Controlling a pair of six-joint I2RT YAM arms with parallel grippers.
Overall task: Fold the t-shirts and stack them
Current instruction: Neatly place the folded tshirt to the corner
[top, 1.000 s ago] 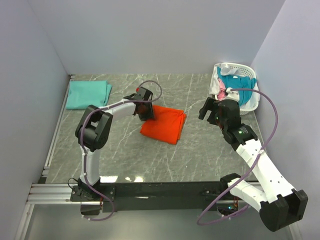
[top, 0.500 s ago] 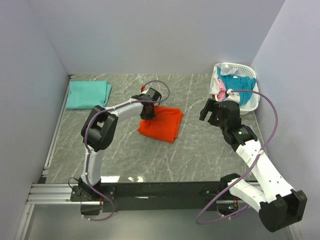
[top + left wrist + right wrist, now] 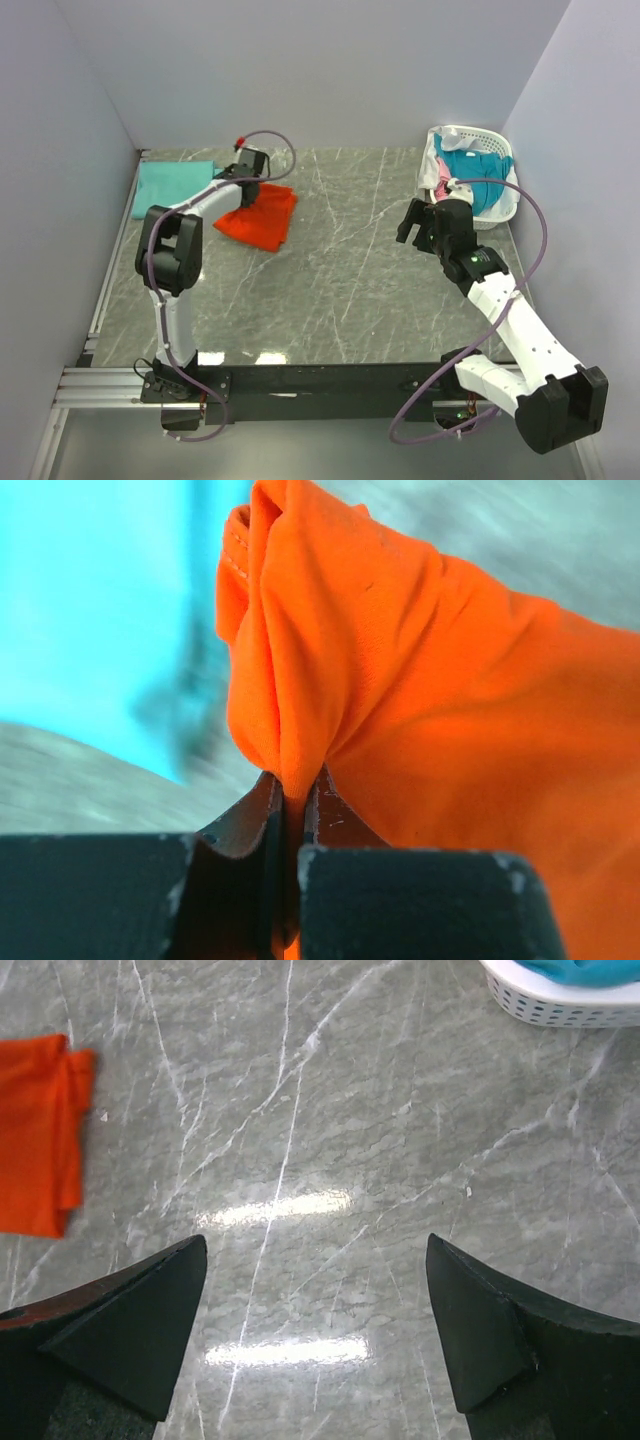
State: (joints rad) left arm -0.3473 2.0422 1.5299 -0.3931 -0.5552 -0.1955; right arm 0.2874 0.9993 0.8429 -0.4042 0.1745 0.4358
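Counter (image 3: 340, 290): one, grey marbled, carrying everything.

Arms: two. Left arm (image 3: 185, 215) stretched far forward and to the left, wrist near the back left of the counter. Right arm (image 3: 500, 300) bent at a low elbow on the right, forearm rising forward, wrist held above the counter near the basket.

Basket (image 3: 500, 212): one, white slotted plastic, far right corner. Holds crumpled shirts: teal-blue cloth (image 3: 470, 165) on top, pink (image 3: 442, 180) at the left rim, some white; number inside cannot be told.

Shirts on the counter: two. Mint-green shirt (image 3: 175, 188) folded flat at the far left. Orange shirt (image 3: 262, 218) folded, lying just to its right; contact between the two cannot be told.

Left jaws: pressed almost together, pinching a bunched fold at the edge of the orange shirt (image 3: 420, 680), cloth rising from between them; mint-green shirt (image 3: 90, 610) blurred behind.

Right jaws: spread wide, pointing down at bare counter (image 3: 330, 1110), holding and touching nothing; orange shirt (image 3: 35, 1150) at the left edge of the wrist view, basket (image 3: 560, 1005) at the upper right.
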